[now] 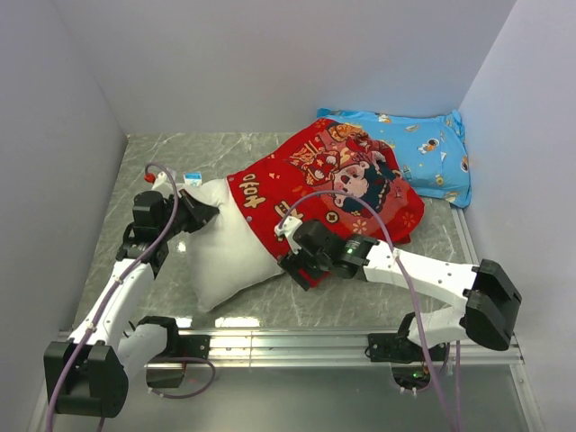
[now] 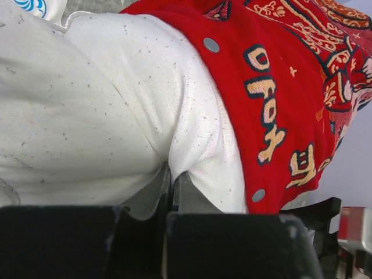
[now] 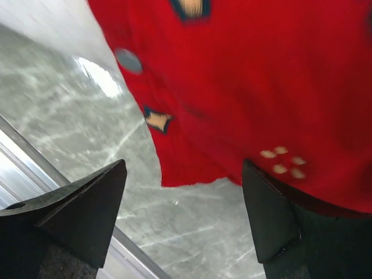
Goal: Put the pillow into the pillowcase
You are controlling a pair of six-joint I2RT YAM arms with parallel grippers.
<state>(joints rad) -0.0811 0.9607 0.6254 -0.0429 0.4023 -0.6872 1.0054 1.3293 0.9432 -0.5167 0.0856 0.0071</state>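
Note:
The white pillow [image 1: 225,247] lies on the marble table with its right part inside the red cartoon-print pillowcase [image 1: 337,180]. The case's snap-buttoned mouth edge [image 2: 232,104] crosses the pillow [image 2: 87,116]. My left gripper [image 1: 196,212] is shut on a pinch of the pillow's white fabric at its left end [image 2: 170,174]. My right gripper [image 1: 294,256] stands open at the near edge of the pillowcase [image 3: 244,75], the hem hanging just beyond its fingertips [image 3: 104,197] with nothing between them.
A blue cartoon-print pillow [image 1: 423,148] lies at the back right against the wall. Grey walls close in the left, back and right. A metal rail [image 1: 297,342] runs along the near edge of the marble table [image 1: 360,297].

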